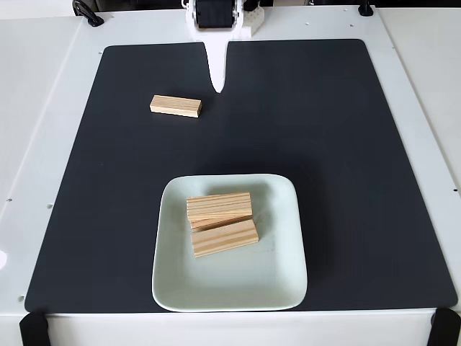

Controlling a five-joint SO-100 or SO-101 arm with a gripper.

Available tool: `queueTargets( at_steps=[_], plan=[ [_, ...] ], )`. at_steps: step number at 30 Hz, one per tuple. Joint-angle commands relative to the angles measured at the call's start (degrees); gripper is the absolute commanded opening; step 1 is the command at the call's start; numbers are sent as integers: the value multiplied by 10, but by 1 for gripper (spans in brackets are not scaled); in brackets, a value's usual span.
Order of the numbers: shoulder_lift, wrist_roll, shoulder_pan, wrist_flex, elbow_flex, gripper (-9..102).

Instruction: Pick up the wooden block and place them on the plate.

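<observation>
Reaching for the far-left block [175, 106], we are unlikely to knock the stacked blocks [221, 224] off the plate [281, 274]; the end effector [217, 79] looks pressed together.

A black mat [346, 180] is laid over most of the white surface [36, 108]. Black straps [32, 329] are seen at both lower corners of the frame.

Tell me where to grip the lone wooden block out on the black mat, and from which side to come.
Grip the wooden block at its middle, across its two long sides, coming straight down from above. It lies flat on the black mat, long axis running left-right in the fixed view, nothing beside it. The pincer hangs just up-right of it, apparently shut, so it would likely need opening first.
</observation>
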Motion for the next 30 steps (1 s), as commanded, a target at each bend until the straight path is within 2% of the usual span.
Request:
queueTargets(
  at_steps=[1, 9, 17, 30],
  plan=[
    [78, -33, 30, -17, 81, 0],
    [142, -70, 127, -20, 188, 0],
    [154, -76, 204, -86, 235, 0],
    [147, -73, 200, -100, 236, 0]
  ],
)
